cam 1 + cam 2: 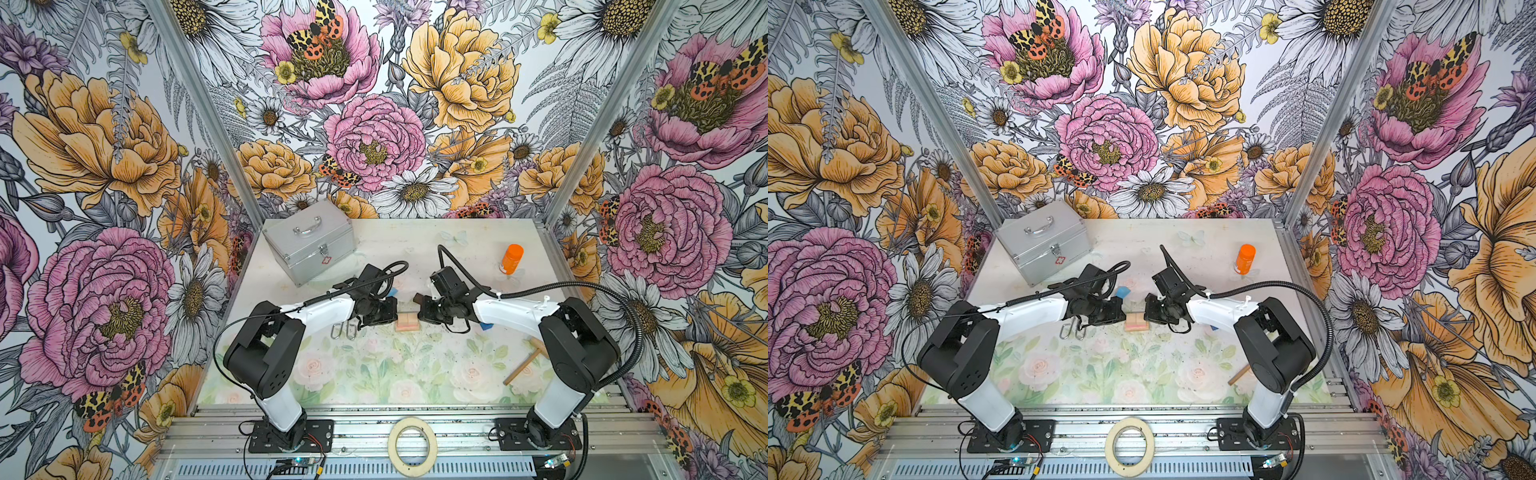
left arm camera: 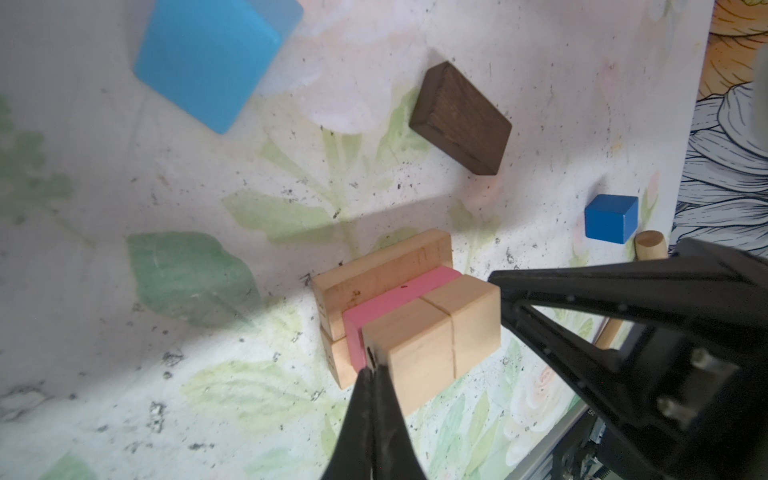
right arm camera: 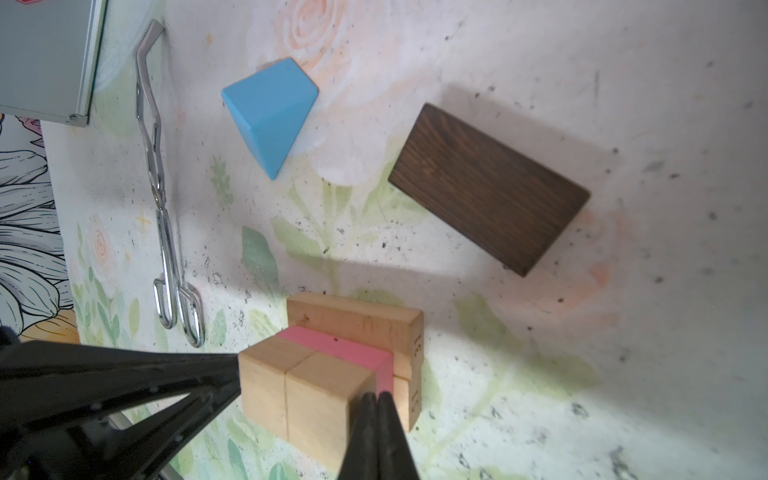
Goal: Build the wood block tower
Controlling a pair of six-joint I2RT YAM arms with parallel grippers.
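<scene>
Case (image 1: 309,245) closed, contents hidden. Left pincer (image 2: 371,370), right pincer (image 3: 377,401) both pinched tight, empty, tips at tower (image 1: 407,322).

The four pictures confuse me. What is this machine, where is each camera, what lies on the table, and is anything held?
A robot: two white-and-black arms, each ending in a gripper. Two pictures look down on the whole table; two come from wrist cameras. Between the arms stands a small stack of tan wood blocks with a pink bar. The left gripper and right gripper are closed, holding nothing, tips against opposite ends of the stack. Nearby lie a dark brown wood block, a light blue block, a dark blue cube, silver metal tongs, a silver metal case.
</scene>
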